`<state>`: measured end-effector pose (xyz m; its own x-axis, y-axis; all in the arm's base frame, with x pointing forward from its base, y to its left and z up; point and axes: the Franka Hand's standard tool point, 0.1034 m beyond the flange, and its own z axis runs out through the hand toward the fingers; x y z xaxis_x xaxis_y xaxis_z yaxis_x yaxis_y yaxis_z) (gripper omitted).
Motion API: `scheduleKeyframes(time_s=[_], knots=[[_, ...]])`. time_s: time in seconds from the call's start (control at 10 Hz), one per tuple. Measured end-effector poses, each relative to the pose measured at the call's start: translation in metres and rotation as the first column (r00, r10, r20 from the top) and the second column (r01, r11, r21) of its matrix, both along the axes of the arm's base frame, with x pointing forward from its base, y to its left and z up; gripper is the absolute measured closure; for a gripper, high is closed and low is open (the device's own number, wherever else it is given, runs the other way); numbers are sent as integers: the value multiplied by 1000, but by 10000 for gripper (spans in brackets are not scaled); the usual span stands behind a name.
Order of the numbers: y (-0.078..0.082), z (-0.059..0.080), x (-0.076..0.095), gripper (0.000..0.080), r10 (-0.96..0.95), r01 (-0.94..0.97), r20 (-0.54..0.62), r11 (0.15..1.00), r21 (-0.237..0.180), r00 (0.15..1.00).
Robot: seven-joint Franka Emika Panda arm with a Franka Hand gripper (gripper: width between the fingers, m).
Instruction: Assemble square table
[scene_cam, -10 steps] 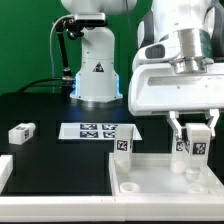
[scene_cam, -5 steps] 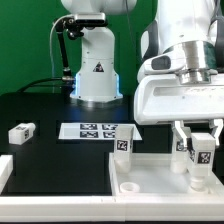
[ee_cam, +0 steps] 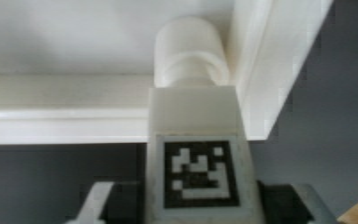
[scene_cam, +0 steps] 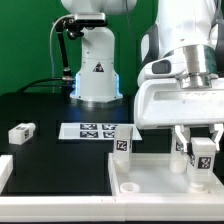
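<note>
Pincer clamped on a table leg

The pincer grips an upright leg by its sides, above the near right corner of the square table slab, which lies on the tabletop's near right.

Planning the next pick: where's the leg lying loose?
Exterior view's left: the loose leg lies on the black table, left of the marker board, apart from it.

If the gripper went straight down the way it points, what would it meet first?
Probably the slab's recessed corner: the leg held in the gripper would touch it first, beside the rim. The gap is hard to judge.
</note>
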<state>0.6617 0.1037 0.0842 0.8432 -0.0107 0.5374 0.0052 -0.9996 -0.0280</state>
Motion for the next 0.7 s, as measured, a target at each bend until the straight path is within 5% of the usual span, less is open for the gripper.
scheduleKeyframes(time_s=[0.5,0.6,0.7], knots=[[1,-8,-2,509,3,-3,-3,1000,-4,1000],[1,-8,-2,421,3,-3,-4,1000,-4,1000],[1,-8,-2,421,3,-3,-4,1000,-4,1000]])
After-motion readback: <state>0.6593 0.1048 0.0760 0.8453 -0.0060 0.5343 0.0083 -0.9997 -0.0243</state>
